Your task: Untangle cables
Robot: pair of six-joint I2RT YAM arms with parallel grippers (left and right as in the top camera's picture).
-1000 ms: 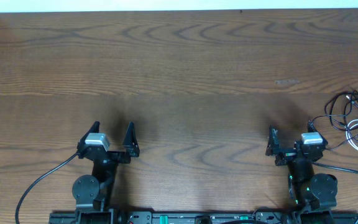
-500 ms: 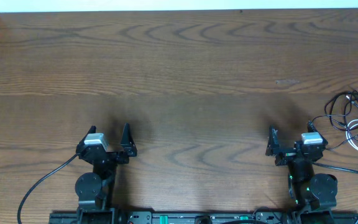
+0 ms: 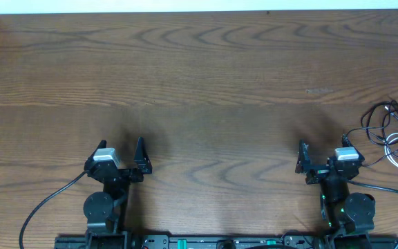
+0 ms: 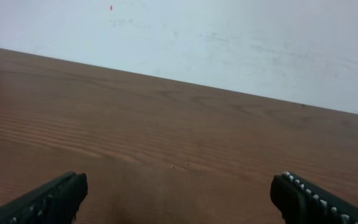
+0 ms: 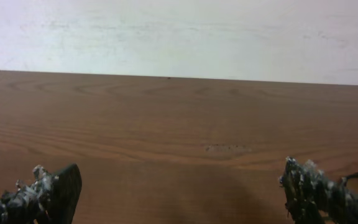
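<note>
L gripper (image 3: 121,144), lower left of overhead view: jaws spread fully wide, nothing between them, nothing held. In the left wrist view only its two dark fingertips (image 4: 55,196) show, at the bottom corners, w/ bare table (image 4: 166,124) between. R gripper (image 3: 323,145), lower right of overhead view: likewise wide open and empty. In the right wrist view its fingertips (image 5: 55,193) sit at the bottom corners over bare wood. Both grippers point toward the top of the overhead frame, each just ahead of its arm base (image 3: 97,207) at the bottom edge. A thick black wire (image 3: 47,200) curves from the L arm to the bottom left corner, and a similar one runs from the R arm to the bottom right. Cables: at the far right edge of the overhead view, mid-height, up and right of the R gripper. Black cord (image 3: 368,117) lies in loose loops at the upper left of the heap. One strand reaches close to the R gripper; contact cannot be told. White cord (image 3: 394,144) is coiled at the lower right, partly cut by the frame edge. The two cords overlap; exact crossings are too small to tell. Pale wall (image 4: 229,43) stands beyond the table's far edge in both wrist views.
</note>
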